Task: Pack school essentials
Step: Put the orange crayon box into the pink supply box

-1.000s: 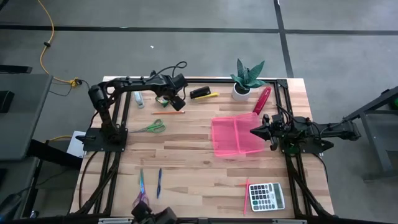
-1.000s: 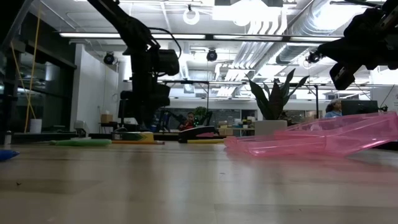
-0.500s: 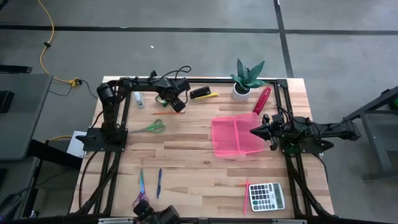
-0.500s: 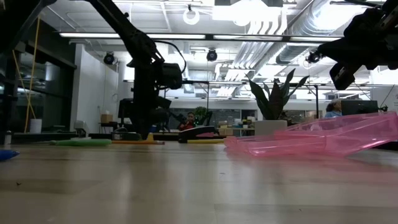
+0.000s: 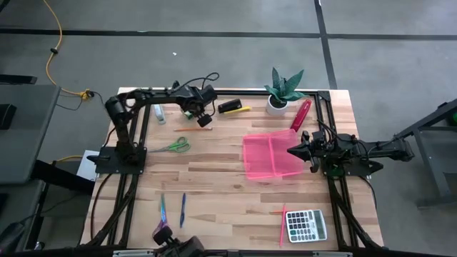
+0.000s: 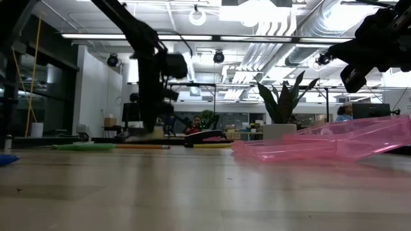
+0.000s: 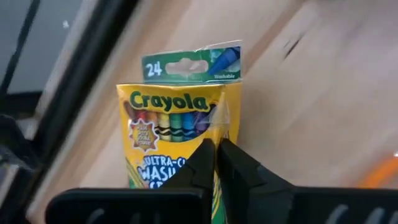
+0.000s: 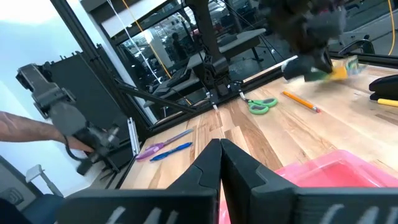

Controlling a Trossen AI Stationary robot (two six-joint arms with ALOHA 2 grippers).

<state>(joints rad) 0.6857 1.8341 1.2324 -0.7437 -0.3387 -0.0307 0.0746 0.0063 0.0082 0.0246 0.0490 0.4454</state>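
The yellow-green crayon box (image 7: pixel 171 124) hangs from my left gripper near the table's far left edge (image 5: pixel 187 112). My left gripper (image 7: pixel 216 148) is shut on it, pointing steeply down (image 5: pixel 201 118). Green-handled scissors (image 5: pixel 175 146) and an orange pencil (image 5: pixel 193 129) lie flat just nearer. Purple-handled scissors (image 5: pixel 163 210) and a blue pen (image 5: pixel 183 209) lie near the front left. A red pencil (image 5: pixel 283 223) lies at the front right. My right gripper (image 5: pixel 291 150) is shut and level above the right side of the pink tray (image 5: pixel 271 157), touching nothing. My left gripper's shut fingertips (image 7: pixel 205 158) lie against the box's printed front face (image 7: pixel 186 134), close to one long edge. They come slanting down from above. They pinch a thin part of the box.
A potted plant (image 5: pixel 284 89), a black and yellow item (image 5: pixel 232 108) and a red item (image 5: pixel 300 114) stand along the far edge. A calculator (image 5: pixel 307 225) lies at the front right. Bare wood lies between the tray and the scissors.
My left gripper shut on the crayon box from about half open. The box now shows blurred under it in the right wrist view.
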